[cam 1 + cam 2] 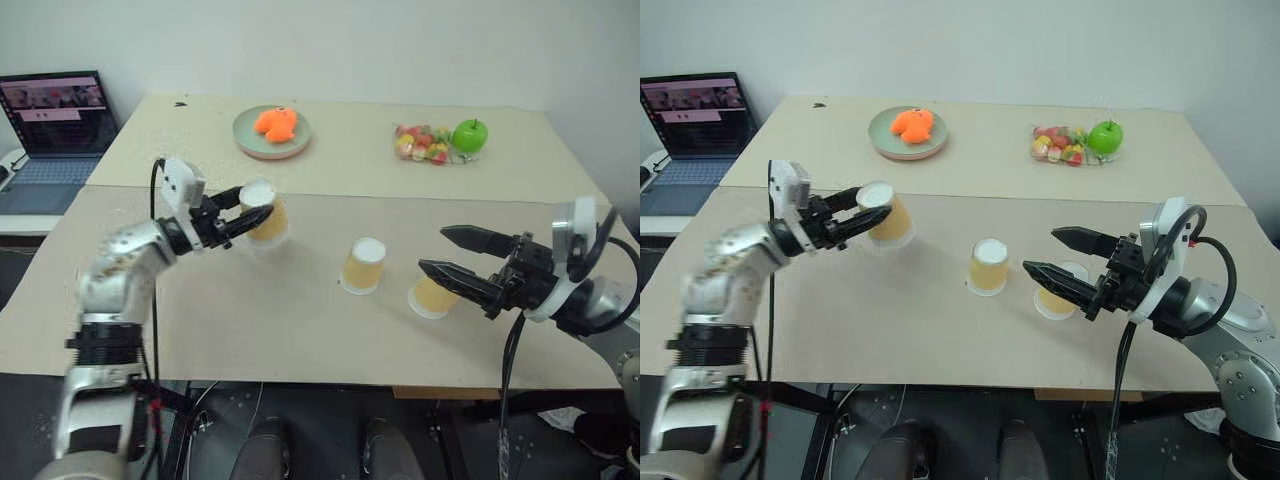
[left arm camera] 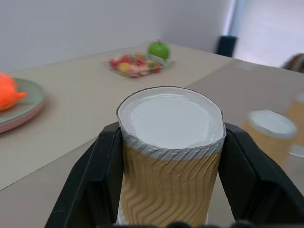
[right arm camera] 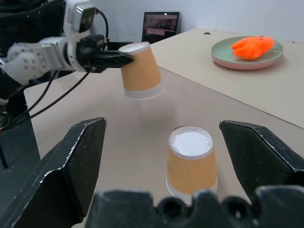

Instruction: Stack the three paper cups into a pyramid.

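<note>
Tan ribbed paper is showing between the two black fingers of the left pincer [image 1: 252, 217], which is pinching one cup [image 1: 266, 214] by its sides, base up, and holding it tilted clear of the worktop [image 1: 250, 320]. The wrist view is showing the fingers [image 2: 102, 175] pressing flat against opposite walls just under the white base. The step in hand appears to be the carry of a base cup: it is gripped and raised, but not yet brought over to the other two.

Ahead of this pincer and off toward the robot's right, well apart from it, the middle cup [image 1: 364, 265] is standing upside down on the worktop. Beyond that, the third cup [image 1: 434, 296] is sitting just below the lower finger of the right pincer [image 1: 448, 252], which is hanging spread wide, level, gripping nothing; from its wrist view the middle cup is standing between and ahead of its fingers.

Those two cups are standing near each other but with a gap between them. The next move likely calls for levelling the held cup and lowering it to the worktop just left of the middle cup.
</note>
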`<state>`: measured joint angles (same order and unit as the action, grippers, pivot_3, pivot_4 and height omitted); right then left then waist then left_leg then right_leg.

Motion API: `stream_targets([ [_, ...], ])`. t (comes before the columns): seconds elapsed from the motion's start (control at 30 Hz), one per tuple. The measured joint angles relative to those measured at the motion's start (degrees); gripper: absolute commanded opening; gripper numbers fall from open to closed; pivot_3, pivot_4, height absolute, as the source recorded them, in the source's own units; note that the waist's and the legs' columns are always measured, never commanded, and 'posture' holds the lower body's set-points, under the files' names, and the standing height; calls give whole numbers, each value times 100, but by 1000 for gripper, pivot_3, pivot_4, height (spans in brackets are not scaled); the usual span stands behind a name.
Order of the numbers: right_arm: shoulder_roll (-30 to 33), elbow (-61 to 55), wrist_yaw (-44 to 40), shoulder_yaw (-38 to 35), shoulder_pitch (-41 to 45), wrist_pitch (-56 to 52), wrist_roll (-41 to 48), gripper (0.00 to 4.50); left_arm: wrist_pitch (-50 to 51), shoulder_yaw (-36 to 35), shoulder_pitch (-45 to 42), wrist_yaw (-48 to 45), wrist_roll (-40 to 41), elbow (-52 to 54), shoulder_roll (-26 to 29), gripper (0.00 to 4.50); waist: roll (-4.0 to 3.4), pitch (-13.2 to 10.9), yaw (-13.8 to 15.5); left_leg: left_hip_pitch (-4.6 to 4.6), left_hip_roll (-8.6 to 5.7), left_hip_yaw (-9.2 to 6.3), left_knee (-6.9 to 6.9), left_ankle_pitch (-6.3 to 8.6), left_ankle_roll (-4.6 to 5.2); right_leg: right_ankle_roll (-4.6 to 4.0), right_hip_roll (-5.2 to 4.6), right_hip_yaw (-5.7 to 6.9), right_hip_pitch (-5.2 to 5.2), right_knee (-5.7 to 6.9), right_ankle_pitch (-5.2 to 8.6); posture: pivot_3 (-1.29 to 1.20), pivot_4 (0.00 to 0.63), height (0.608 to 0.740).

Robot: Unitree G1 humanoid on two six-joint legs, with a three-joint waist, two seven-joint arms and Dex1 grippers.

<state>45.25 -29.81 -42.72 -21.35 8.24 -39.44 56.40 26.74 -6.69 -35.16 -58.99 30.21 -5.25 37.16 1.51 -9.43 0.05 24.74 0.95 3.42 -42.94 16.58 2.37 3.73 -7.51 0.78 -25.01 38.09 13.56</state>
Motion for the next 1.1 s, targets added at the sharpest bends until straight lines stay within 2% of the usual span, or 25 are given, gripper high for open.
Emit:
stream_targets([
  [0.13, 4, 3, -13, 0, -1, 0, -9, 4500, -61, 356, 51, -522, -115, -33, 146, 2310, 1, 0, 30, -4, 0, 0, -1, 0, 0, 0, 0, 3, 8, -1, 0, 0, 150, 676],
  [0.43, 4, -18, 32, -6, -37, 0, -12, 4500, -947, 1135, -116, -592, -841, -658, -652, 2310, 3, -2, 64, 5, -2, 1, -4, 1, 2, 0, 0, 2, 2, -1, 0, 0, 150, 676],
  [0.8, 6, -213, 204, -217, -255, 0, 60, 4500, -1613, 1288, -589, -738, -1245, -1776, -1151, 2310, 4, -2, 62, 6, -3, 0, -3, 1, 3, 0, 0, 1, 0, -1, 0, 0, 150, 676],
  [1.1, 41, -318, 325, -259, -328, -1, 117, 4500, -1867, 1365, -760, -738, -1443, -2188, -1602, 2310, 4, -2, 64, 9, -2, 0, -4, 2, 4, 0, 0, 1, -1, -1, 0, 0, 150, 676],
])
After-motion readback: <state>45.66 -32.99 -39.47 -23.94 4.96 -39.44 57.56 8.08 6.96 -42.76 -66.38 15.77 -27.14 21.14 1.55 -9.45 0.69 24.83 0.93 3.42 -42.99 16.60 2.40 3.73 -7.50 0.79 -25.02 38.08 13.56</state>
